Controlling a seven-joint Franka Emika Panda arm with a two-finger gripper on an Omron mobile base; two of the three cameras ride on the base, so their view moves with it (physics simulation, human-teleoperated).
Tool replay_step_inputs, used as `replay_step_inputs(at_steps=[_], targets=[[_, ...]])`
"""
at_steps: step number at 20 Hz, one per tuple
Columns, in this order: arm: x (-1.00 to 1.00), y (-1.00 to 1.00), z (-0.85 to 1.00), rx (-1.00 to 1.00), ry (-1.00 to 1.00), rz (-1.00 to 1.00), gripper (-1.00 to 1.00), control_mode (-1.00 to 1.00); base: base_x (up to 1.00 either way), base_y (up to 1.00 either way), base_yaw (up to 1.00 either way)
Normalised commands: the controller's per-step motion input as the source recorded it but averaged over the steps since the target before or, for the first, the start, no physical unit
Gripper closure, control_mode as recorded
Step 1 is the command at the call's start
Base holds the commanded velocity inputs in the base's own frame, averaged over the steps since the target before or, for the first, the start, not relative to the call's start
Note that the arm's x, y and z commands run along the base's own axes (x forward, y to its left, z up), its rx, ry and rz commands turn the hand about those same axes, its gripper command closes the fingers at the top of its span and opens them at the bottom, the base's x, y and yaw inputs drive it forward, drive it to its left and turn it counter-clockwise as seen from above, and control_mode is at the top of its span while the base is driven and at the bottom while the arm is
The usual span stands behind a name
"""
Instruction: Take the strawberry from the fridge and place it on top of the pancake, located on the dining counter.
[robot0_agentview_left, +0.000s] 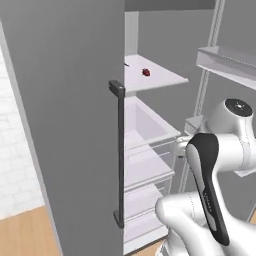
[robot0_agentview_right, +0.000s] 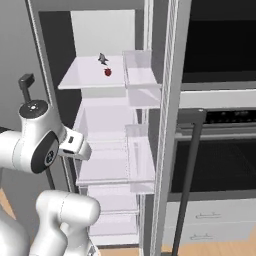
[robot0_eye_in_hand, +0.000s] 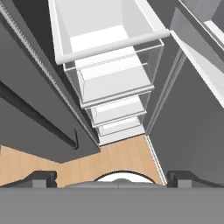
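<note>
The fridge stands open in front of me, with white shelves and clear drawers inside. The strawberry, tiny and dark red, lies on the upper white shelf. My gripper is open with nothing between its fingertips. It points down in front of the drawers, well below the strawberry's shelf. My white hand hangs at the level of the top drawer. The pancake and the dining counter are out of view.
The left door's long dark bar handle is close to my arm. The right door carries clear shelves. A black-fronted wall oven stands to the right. A small dark object sits behind the strawberry. Wooden floor lies below.
</note>
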Motion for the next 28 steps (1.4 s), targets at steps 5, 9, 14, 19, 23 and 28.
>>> replay_step_inputs(at_steps=[5,9,14,19,23,28], targets=[[0.0,0.0,0.0,0.0,0.0,0.0,-1.0,1.0,0.14,0.0,-0.2],[0.0,0.0,0.0,0.0,0.0,0.0,-1.0,1.0,0.38,0.0,0.0],[0.0,0.0,0.0,0.0,0.0,0.0,-1.0,1.0,0.5,0.0,0.03],[0.0,0.0,0.0,0.0,0.0,0.0,-1.0,1.0,0.35,-0.17,0.09],[0.0,0.0,0.0,0.0,0.0,0.0,-1.0,1.0,0.14,-0.5,0.21],[0.0,0.0,0.0,0.0,0.0,0.0,-1.0,1.0,0.03,-0.17,0.22]])
